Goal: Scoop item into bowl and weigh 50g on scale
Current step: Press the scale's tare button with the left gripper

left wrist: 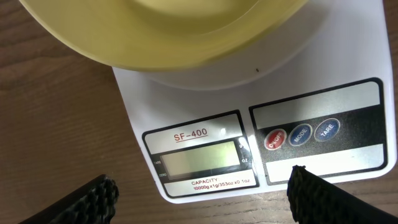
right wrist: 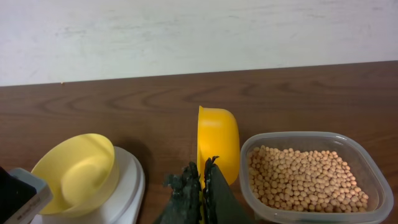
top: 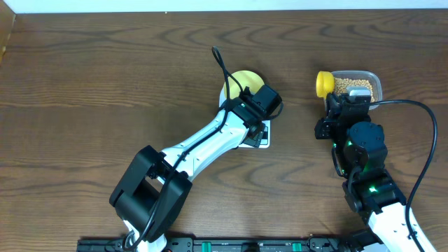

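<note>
Where the overhead camera looks down, the work surface is a dark brown wood-grain table (top: 105, 84). The right wrist view shows a pale, scuffed wall (right wrist: 186, 31) behind its far edge.

Containers: a clear rectangular tub (right wrist: 298, 135) stands at the right of the table, filled across its bottom with small tan beans (right wrist: 305, 177). A yellow scoop (right wrist: 219, 140) is held on edge in the air just beside the tub's left end. The pale yellow bowl (right wrist: 78, 171) rests on the platform of the white scale (left wrist: 323, 56), well to the left of the tub, and its visible interior is bare yellow. The scale's front panel carries the label SF-400, a grey display and three round buttons.

Pincers: the left gripper (left wrist: 202, 198) hangs over the scale's front edge with its jaws spread wide, one black fingertip at each side, and holds nothing. The right gripper (right wrist: 201, 186) has its fingers pressed together at the handle of the scoop and appears to pinch it there, though the contact itself is hidden.
</note>
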`<state>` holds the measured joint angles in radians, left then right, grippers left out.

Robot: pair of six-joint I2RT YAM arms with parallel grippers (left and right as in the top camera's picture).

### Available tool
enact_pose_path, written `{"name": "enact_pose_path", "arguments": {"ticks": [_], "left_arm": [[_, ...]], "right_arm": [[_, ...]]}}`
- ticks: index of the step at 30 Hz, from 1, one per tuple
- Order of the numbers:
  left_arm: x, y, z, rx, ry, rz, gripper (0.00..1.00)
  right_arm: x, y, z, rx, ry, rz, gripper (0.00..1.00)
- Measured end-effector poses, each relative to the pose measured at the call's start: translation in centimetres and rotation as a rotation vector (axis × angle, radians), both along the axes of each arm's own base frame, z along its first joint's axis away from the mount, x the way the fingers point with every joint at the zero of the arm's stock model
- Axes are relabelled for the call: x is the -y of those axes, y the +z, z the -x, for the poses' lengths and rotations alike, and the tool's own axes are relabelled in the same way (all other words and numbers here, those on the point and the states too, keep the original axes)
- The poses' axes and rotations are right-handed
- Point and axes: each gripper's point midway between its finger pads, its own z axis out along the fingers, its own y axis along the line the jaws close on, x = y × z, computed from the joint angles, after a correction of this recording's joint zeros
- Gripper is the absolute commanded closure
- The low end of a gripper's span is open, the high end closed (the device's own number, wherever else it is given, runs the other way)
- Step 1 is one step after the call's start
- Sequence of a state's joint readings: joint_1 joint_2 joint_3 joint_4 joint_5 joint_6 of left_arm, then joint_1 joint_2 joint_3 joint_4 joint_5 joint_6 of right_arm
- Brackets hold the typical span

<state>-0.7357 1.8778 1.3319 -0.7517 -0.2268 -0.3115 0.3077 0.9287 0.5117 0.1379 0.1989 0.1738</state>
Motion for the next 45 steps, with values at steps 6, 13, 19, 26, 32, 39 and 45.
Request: {"name": "enact_pose_path", "arguments": {"ticks": [6,13,19,26,32,39,45], "left_arm": [[0.0,-0.4,0.0,-0.009,0.002,-0.007,0.11],[-0.3,-2.5,0.4,-0.053,0.006,-0.042,0.11],[-0.3,-2.5,0.4,-0.052,0.006,-0.041,0.11],[0.2,-2.4,-0.2,-0.029,0.005,-0.020,0.11],[0.4,-2.4,-0.4,-0.020,0.002,-0.012,0.11],[0.5,-2.4,-0.4,-0.019,0.002,-0.012,0.11],[0.4,-2.4,-0.5,-0.016,0.007,-0.014,0.11]], "right_arm": [[0.0,0.0,0.0,0.000,0.000,0.000,0.99],[0.0,0.0,0.0,0.000,0.000,0.000,0.99],[0.0,0.0,0.0,0.000,0.000,0.000,0.99],[0.0,0.0,0.0,0.000,0.000,0.000,0.99],[0.0,-0.2,0.0,-0.007,0.000,0.002,0.99],[0.0,-0.4,0.1,-0.017,0.000,0.005,0.99],[0.0,-0.4,0.1,-0.017,0.000,0.005,0.99]]}}
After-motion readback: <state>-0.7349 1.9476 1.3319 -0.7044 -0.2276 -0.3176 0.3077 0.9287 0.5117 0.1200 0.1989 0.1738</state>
